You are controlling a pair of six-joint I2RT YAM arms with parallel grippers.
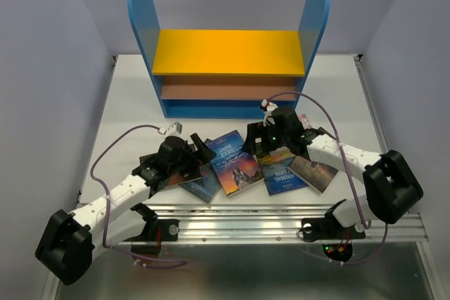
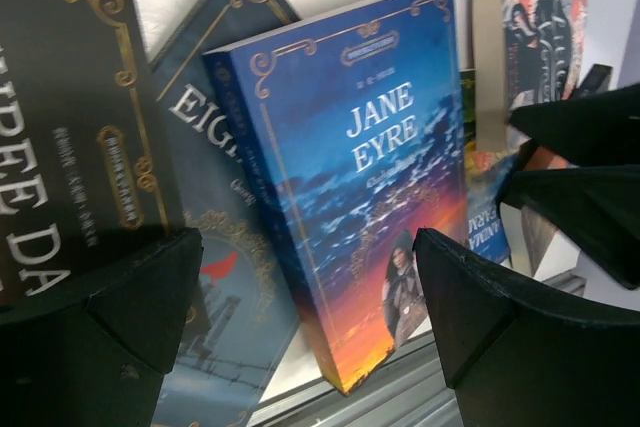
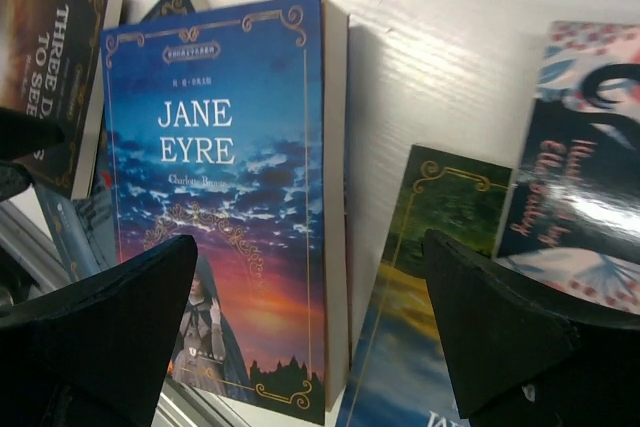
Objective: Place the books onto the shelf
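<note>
Several thin books lie flat and overlapping on the white table in front of the shelf [image 1: 228, 53], whose yellow and brownish-pink boards are bare. The blue Jane Eyre book [image 1: 235, 161] lies in the middle. My left gripper [image 1: 200, 154] hovers open over its left side, and in the left wrist view my left gripper [image 2: 310, 332] has Jane Eyre [image 2: 360, 177] between its spread fingers, untouched. My right gripper [image 1: 259, 144] is open above the gap between Jane Eyre [image 3: 230, 197] and a green-and-blue book [image 3: 420, 287]. Both grippers hold nothing.
A dark book [image 2: 70, 147] and a grey-blue one [image 2: 215, 277] lie left of Jane Eyre. A pinkish book [image 3: 585, 167] and a brown one [image 1: 314, 171] lie to the right. A metal rail [image 1: 239, 219] runs along the near edge. Pale walls enclose the table.
</note>
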